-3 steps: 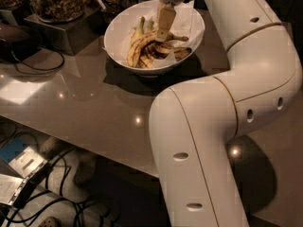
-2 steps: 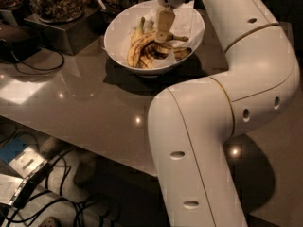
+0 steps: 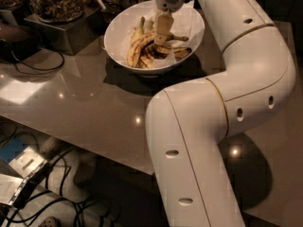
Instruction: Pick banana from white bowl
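Note:
The white bowl (image 3: 117,32) stands at the back of the grey table and is lined with white paper. In it lies the banana (image 3: 136,52), long, curved and yellow with dark streaks, among shorter bananas and brown pieces. My gripper (image 3: 162,39) reaches down from above into the middle of the bowl. Its tip is right at the bananas, just right of the long one's upper end. I cannot see whether it touches or holds anything.
My white arm (image 3: 227,103) bends across the right half of the table (image 3: 94,103). Glass jars of nuts (image 3: 57,1) stand on a metal stand at the back left. A dark cable (image 3: 35,66) lies left of the bowl. Cables and boxes (image 3: 23,183) lie on the floor below the table's front edge.
My gripper has come down slightly toward the bananas in the bowl. The bowl and the bananas have not moved.

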`<action>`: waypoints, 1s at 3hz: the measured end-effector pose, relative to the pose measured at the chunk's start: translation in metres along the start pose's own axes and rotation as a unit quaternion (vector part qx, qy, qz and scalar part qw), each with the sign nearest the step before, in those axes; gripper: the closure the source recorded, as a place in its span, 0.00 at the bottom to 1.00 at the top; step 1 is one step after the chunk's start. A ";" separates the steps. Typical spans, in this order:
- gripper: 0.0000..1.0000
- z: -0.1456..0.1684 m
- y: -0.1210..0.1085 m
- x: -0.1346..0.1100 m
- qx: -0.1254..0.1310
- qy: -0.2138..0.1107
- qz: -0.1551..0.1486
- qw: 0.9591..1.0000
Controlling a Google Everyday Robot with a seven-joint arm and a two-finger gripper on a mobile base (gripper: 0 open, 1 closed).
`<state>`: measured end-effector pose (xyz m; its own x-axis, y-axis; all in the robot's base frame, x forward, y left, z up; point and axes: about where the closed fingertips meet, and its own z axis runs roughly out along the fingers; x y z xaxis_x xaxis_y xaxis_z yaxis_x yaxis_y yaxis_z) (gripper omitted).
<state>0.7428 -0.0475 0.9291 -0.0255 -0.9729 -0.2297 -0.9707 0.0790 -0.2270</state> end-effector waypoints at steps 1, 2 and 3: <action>0.39 0.006 0.001 -0.001 -0.007 0.001 -0.002 1.000; 0.39 0.012 0.003 -0.001 -0.015 0.001 -0.002 1.000; 0.39 0.019 0.005 -0.002 -0.024 0.001 -0.003 1.000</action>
<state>0.7426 -0.0412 0.9101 -0.0200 -0.9737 -0.2268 -0.9811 0.0627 -0.1830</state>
